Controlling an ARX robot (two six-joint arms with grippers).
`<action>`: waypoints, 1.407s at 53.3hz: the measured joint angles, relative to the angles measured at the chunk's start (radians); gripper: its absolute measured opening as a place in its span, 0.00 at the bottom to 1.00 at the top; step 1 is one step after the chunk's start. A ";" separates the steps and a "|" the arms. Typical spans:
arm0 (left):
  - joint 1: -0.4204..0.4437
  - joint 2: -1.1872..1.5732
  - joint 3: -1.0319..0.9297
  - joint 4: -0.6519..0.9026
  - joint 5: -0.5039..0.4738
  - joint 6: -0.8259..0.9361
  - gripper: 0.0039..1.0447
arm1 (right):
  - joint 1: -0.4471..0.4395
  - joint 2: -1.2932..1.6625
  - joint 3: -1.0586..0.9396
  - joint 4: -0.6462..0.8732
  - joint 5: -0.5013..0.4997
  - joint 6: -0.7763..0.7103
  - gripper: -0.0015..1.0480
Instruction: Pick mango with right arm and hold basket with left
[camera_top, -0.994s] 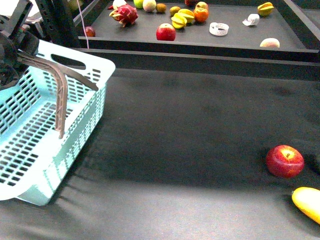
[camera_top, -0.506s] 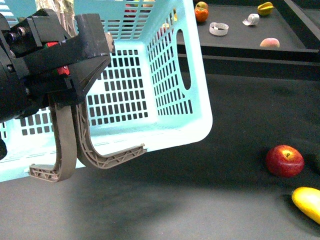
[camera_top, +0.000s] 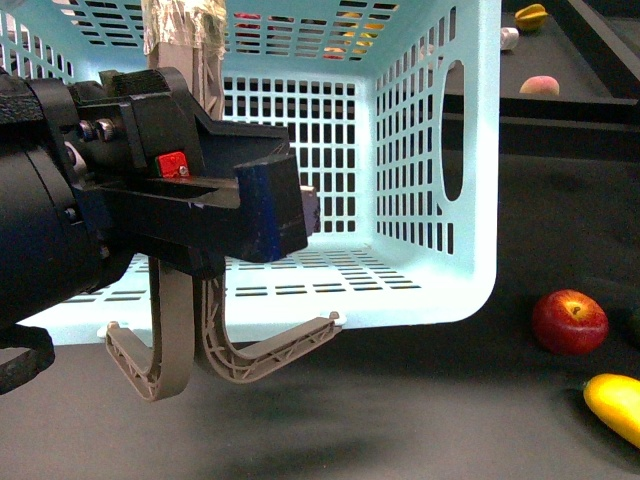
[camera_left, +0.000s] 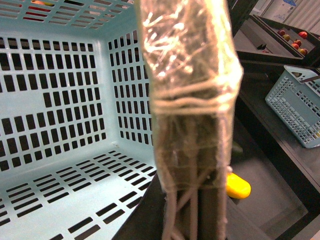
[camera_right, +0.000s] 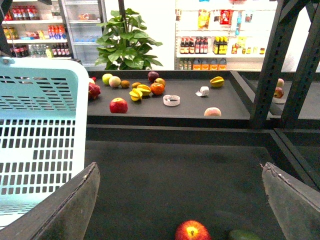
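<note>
The turquoise basket (camera_top: 430, 150) hangs lifted and tilted, its open side facing the front camera. My left gripper (camera_top: 296, 215), blue and black with a red button, is shut on the basket at its tape-wrapped grey-brown handle (camera_left: 190, 100); the handles' ends (camera_top: 170, 350) hang below. The yellow mango (camera_top: 615, 405) lies on the dark table at the front right and also shows in the left wrist view (camera_left: 237, 186). My right gripper (camera_right: 180, 200) is open and empty above the table, out of the front view. The mango does not show in the right wrist view.
A red apple (camera_top: 569, 321) lies just behind the mango, and between my right fingers (camera_right: 192, 231). A dark green item (camera_right: 245, 235) lies beside it. A raised shelf (camera_right: 165, 107) behind holds several fruits. A second basket (camera_left: 295, 110) stands off to the side.
The basket has been lifted from the table at the left and swung up and right, close to the camera. My left arm has moved right with it. The apple and mango have not moved.
</note>
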 joint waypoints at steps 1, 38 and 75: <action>0.000 0.001 0.000 0.001 0.001 0.000 0.08 | 0.000 0.000 0.000 0.000 0.000 0.000 0.92; -0.011 0.015 0.000 -0.002 -0.024 0.016 0.08 | 0.000 0.000 0.000 0.000 0.000 0.000 0.92; -0.011 0.015 0.000 -0.002 -0.025 0.016 0.08 | 0.000 0.000 0.000 0.000 0.000 0.000 0.92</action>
